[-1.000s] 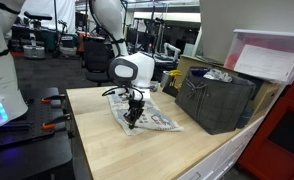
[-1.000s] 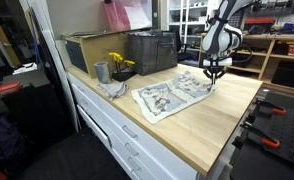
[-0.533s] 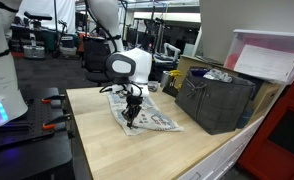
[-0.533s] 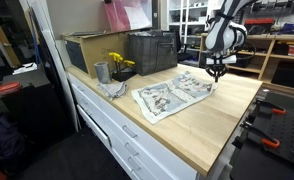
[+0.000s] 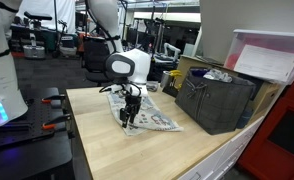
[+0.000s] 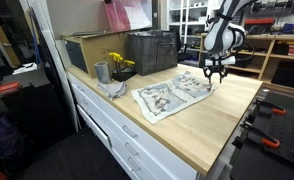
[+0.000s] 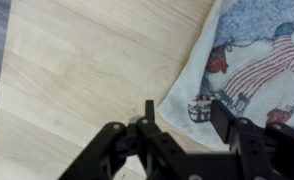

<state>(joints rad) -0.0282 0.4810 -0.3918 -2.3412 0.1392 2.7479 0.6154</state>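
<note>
Exterior view of a wooden table, read left to right. At the far left stand one grey cup and one set of yellow-handled tools, with one crumpled rag just beside them. Behind them are one box and one grey tote bag. One printed cloth lies flat mid-table. My one gripper hangs over the cloth's far right corner.

In the wrist view the gripper is spread wide and holds nothing. The cloth corner lies just ahead of the gap, mostly toward the right finger.

As I judge it, closing here could catch only the thin hem and let it slip. Coming down too hard could jam the fingertips on the wood. A sideways pull could bunch the cloth.
</note>
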